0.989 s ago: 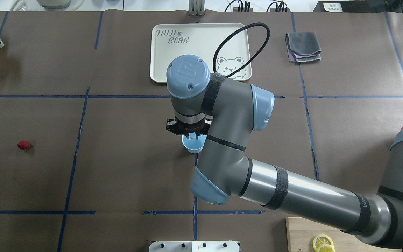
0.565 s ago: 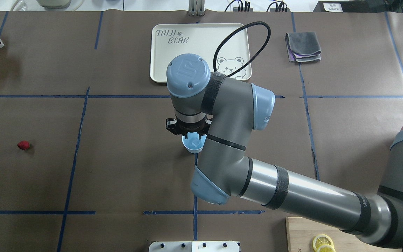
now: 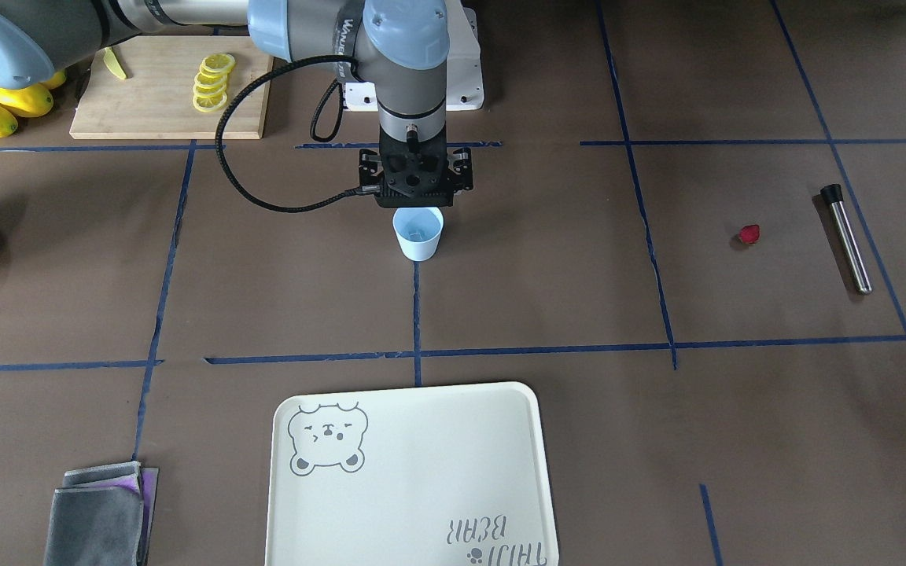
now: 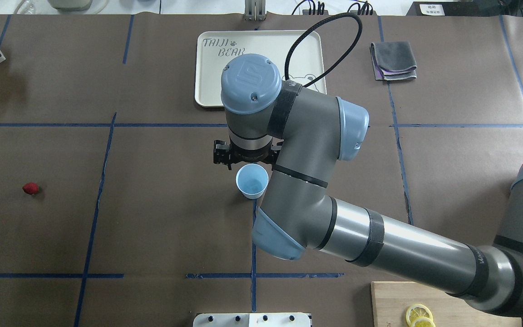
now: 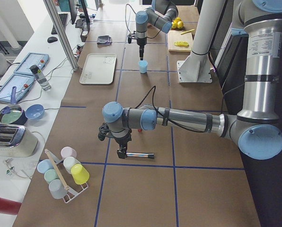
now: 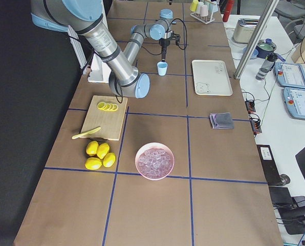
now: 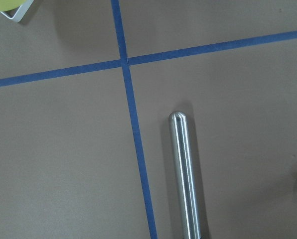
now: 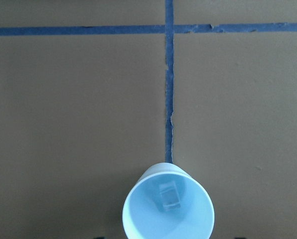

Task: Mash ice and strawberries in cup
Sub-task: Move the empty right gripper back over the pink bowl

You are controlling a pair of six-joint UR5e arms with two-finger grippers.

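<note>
Surroundings: strawberry (image 4: 30,188), rod (image 3: 846,240) well apart from cup (image 4: 252,180).
Right gripper (image 3: 417,198): above cup, seemingly spread.
Left gripper (image 5: 122,148): over rod; spread or closed, can't tell.

The desk (image 4: 152,227) is covered in brown paper, marked into squares by blue tape. A pale blue cup (image 4: 252,180) stands upright near the middle, on a tape line. A red strawberry (image 4: 30,188) lies well off to the robot's left, a steel rod (image 3: 846,240) near it. A cream tray (image 3: 421,472) and a folded grey cloth (image 4: 393,60) lie on the far side. A wooden board (image 3: 154,94), four lemons (image 6: 99,155) and a pink bowl (image 6: 155,177) sit toward the right end, and a cup rack (image 5: 63,172) stands at the left end.
</note>
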